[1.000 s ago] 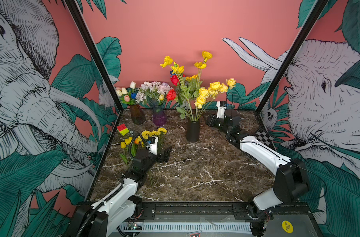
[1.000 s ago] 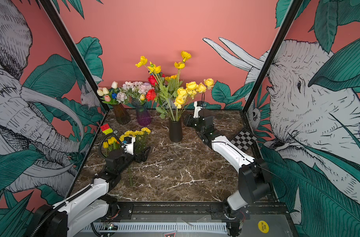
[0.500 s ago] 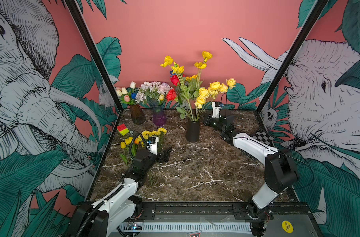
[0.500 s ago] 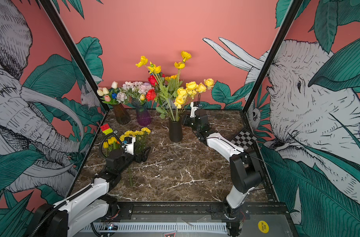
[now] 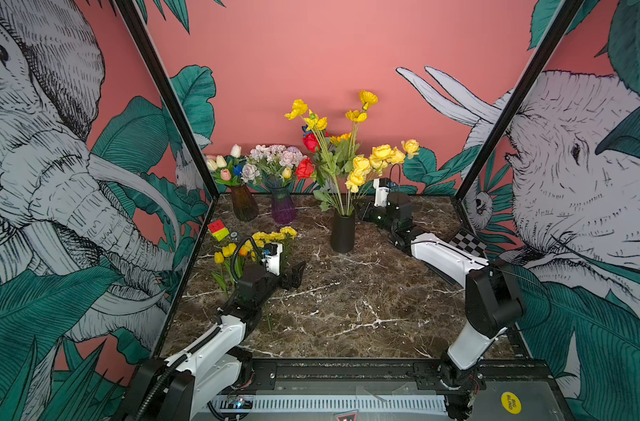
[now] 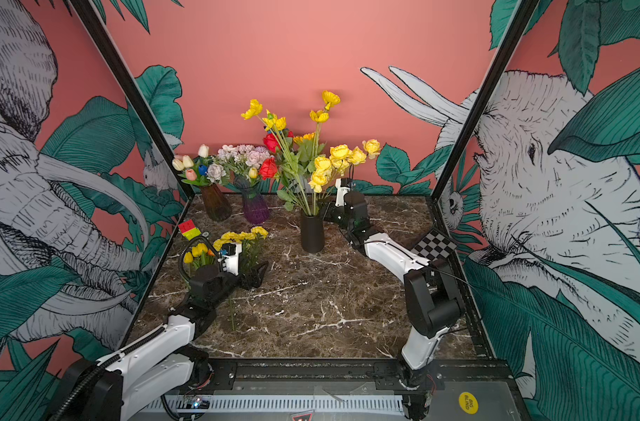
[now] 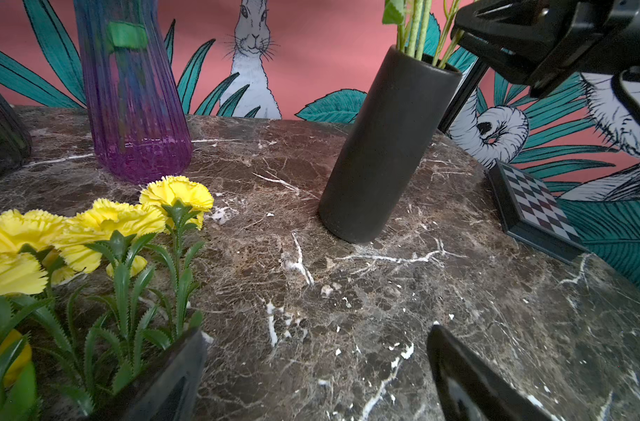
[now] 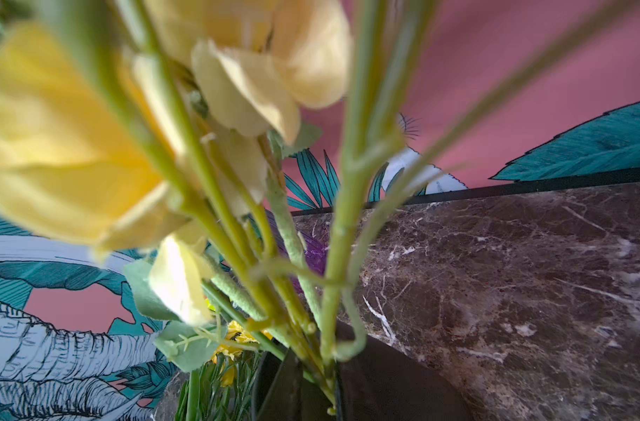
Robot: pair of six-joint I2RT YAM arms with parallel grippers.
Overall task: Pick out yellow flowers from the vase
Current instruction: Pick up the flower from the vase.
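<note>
At the far middle of the marble table [image 5: 347, 310], the right gripper [image 5: 360, 210] comes in from the right to the mouth of the black vase [image 5: 342, 233]. Its jaws are drawn narrow around green stems of the yellow flowers [image 5: 382, 152], which stand there with red roses [image 5: 305, 167]. The right wrist view shows the stems [image 8: 329, 291] caught between the dark fingers [image 8: 285, 393] just above the rim. Left of the vase and nearer, yellow carnations [image 5: 274, 235] and yellow tulips [image 5: 226, 251] rest on the marble. The left gripper [image 5: 294, 277] sits low just beside them, jaws spread wide and holding nothing. A purple vase [image 5: 283, 209] and a brown vase [image 5: 243, 207] stand at the far left.
</note>
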